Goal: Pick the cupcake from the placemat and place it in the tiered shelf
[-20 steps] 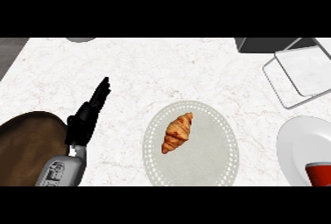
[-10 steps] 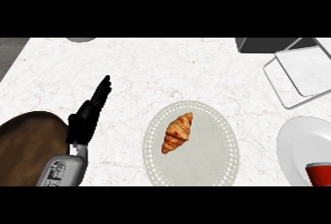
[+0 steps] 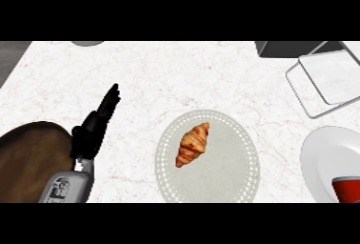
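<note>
Seen from above on a white marbled counter [image 3: 175, 71]: a round grey placemat [image 3: 228, 167] with a dotted border, low and centre. Lying on the mat's left half, a golden-brown croissant [image 3: 193, 144], long axis tilted, upper tip pointing up and right, lower tip down and left; looks like a croissant rather than a cupcake, and no cupcake elsewhere in view. Off to the left, well apart from the mat, the left hand [image 3: 95, 126], black, fingers straight and pressed together, pointing up and slightly right, holding nothing and touching no object. Below it, a grey forearm [image 3: 65, 187] entering from the lower edge, with a dark brown rounded shape [image 3: 28, 157] at the lower left just beside the arm, identity unclear. No right hand anywhere in view. At the upper right, the tiered shelf [image 3: 330, 78]: a pale tray with a thin metal-grey rim, tilted in view, a darker grey part above it at the top edge. At the right edge, below the shelf, a white plate [image 3: 325, 159], cut off by the frame, with a red object [image 3: 346, 188] on its lower part, only partly visible. At the top left edge, a small grey rounded sliver [image 3: 87, 43], too cropped to name.
</note>
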Robot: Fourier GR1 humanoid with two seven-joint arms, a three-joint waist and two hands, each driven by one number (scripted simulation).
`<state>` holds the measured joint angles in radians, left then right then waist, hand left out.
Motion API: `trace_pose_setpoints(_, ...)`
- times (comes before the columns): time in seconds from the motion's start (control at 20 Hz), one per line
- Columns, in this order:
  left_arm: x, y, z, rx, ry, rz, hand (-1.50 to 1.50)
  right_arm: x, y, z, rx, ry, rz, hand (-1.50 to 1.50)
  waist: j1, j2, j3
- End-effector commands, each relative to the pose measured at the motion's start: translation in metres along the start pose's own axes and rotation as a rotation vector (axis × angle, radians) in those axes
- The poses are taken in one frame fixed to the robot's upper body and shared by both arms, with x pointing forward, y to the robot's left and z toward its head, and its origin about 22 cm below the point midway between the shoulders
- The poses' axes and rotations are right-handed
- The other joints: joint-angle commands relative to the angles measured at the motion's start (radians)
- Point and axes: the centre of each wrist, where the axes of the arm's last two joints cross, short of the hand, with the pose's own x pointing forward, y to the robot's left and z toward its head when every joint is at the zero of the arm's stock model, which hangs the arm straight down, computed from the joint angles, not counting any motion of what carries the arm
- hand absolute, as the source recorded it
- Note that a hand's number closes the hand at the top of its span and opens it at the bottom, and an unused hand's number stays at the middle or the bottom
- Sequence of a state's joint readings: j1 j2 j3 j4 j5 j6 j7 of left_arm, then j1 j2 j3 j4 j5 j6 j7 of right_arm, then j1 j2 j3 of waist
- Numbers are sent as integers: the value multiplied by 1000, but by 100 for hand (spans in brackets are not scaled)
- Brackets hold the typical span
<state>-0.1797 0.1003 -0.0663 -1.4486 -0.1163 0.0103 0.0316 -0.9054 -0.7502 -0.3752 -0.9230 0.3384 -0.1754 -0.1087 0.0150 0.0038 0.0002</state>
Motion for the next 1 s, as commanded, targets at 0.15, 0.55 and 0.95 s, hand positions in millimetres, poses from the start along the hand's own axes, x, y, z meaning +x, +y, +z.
trace_pose_setpoints(0.15, 3, 8, 2, -12, 5, 7, 0, -34, -1, 6, -122, 162, 293, -150, 8, 2, 0)
trace_pose_setpoints(0.55, -1, 0, 2, 7, 10, -11, 0, -39, -22, 9, -96, 220, 145, -150, -16, -6, 0)
trace_pose_setpoints(0.95, 1, 3, -4, 16, 4, 8, 0, -24, -39, -14, -51, 218, -25, -150, -12, -3, 0)
